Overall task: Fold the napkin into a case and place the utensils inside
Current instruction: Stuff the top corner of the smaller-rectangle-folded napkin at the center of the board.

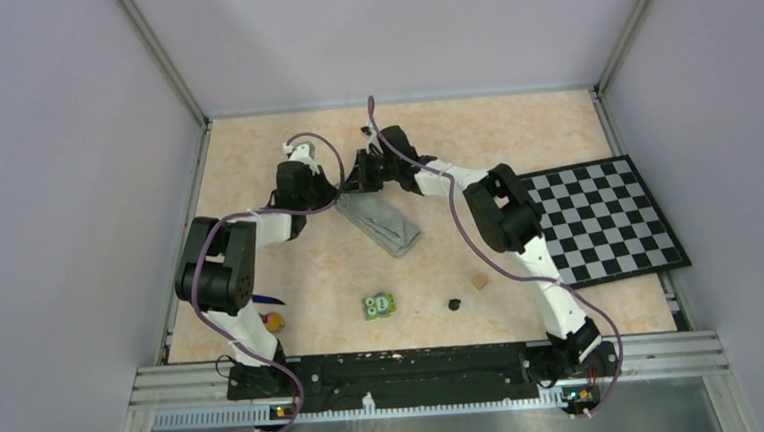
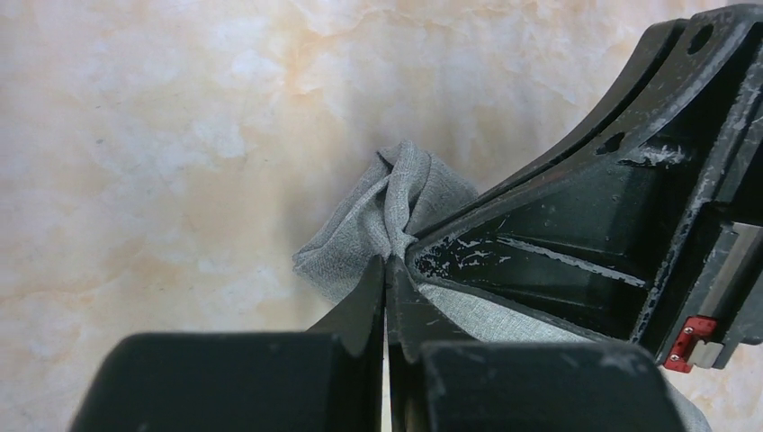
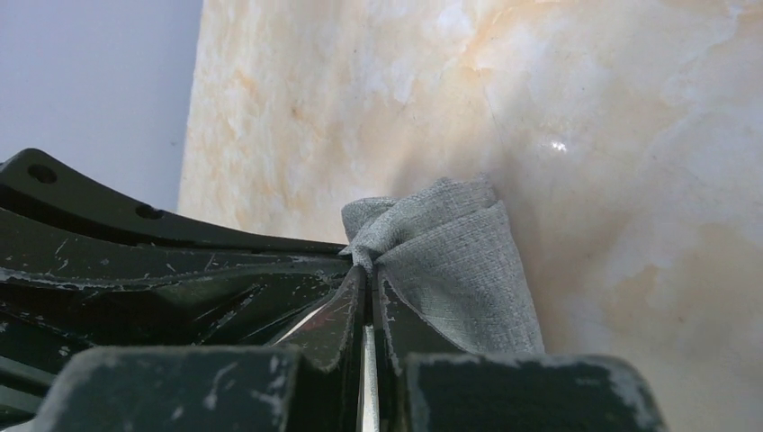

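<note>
Looking first at the top view, we see both arms reaching to the far middle of the desk (image 1: 513, 133). Their elbows are raised and set wide, and their forearms converge. The left tool (image 1: 331, 193) and the right tool (image 1: 358, 180) stand just beside one another, each at the far end of the napkin (image 1: 387, 226). The napkin lies as a narrow grey folded strip running diagonally from the tools toward the near right.

The right arm's elbow overlaps the edge of the checkerboard mat (image 1: 609, 217). The green owl-faced block (image 1: 378, 305), a small dark object (image 1: 454, 303) and the tan cube (image 1: 479, 281) sit near the front, well apart from the cloth. The dark blue utensil (image 1: 267, 299) and the yellow-orange utensil (image 1: 275, 322) lie at the near left, partly hidden by the left arm.

In the left wrist view, the left tool (image 2: 387, 268) has its jaws pressed together with no gap, pinching a bunched corner of the napkin (image 2: 409, 193). The cloth puckers into creases at the pinch. The scuffed black body of the right tool (image 2: 576, 225) enters from the right, just beside that pinch.

In the right wrist view, the right tool (image 3: 367, 274) is likewise fully closed on the napkin (image 3: 454, 256). The cloth fans out to the right in a smooth woven layer. The left tool (image 3: 153, 261) fills the left side.
</note>
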Controlling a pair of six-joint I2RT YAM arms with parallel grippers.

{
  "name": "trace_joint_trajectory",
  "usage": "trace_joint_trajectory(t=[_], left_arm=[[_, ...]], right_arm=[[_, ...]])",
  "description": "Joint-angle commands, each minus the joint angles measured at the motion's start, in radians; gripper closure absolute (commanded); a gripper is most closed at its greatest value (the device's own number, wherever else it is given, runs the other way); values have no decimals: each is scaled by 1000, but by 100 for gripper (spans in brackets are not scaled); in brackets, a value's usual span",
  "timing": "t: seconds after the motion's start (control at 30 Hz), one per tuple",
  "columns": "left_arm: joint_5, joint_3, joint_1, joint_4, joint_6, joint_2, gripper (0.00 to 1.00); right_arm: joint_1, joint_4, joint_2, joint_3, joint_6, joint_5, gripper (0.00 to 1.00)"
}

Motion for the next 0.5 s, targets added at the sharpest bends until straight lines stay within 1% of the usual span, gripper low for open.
trace_joint_trajectory(t=[0.0, 0.07, 0.13, 0.2, 0.27, 0.3, 0.37, 0.47], left_arm=[[70, -7, -7, 75, -27, -27, 100], [79, -8, -7, 72, -20, -21, 100], [67, -9, -5, 65, -19, -24, 100], [58, -12, -3, 71, -18, -29, 100], [49, -10, -2, 67, -28, -31, 100], [44, -14, -1, 67, -38, -35, 100], [44, -23, 0, 84, -58, -47, 100], [74, -15, 0, 102, -62, -49, 100]], right_arm=[[38, 155, 113, 53, 182, -33, 100], [46, 145, 133, 82, 198, -30, 100], [46, 79, 128, 91, 171, -20, 100], [41, 72, 97, 53, 162, -33, 100], [32, 69, 52, 6, 139, -35, 96], [31, 55, 35, -8, 121, -26, 96], [29, 36, 22, -15, 89, -23, 100], [33, 65, 30, -34, 115, -42, 100]])
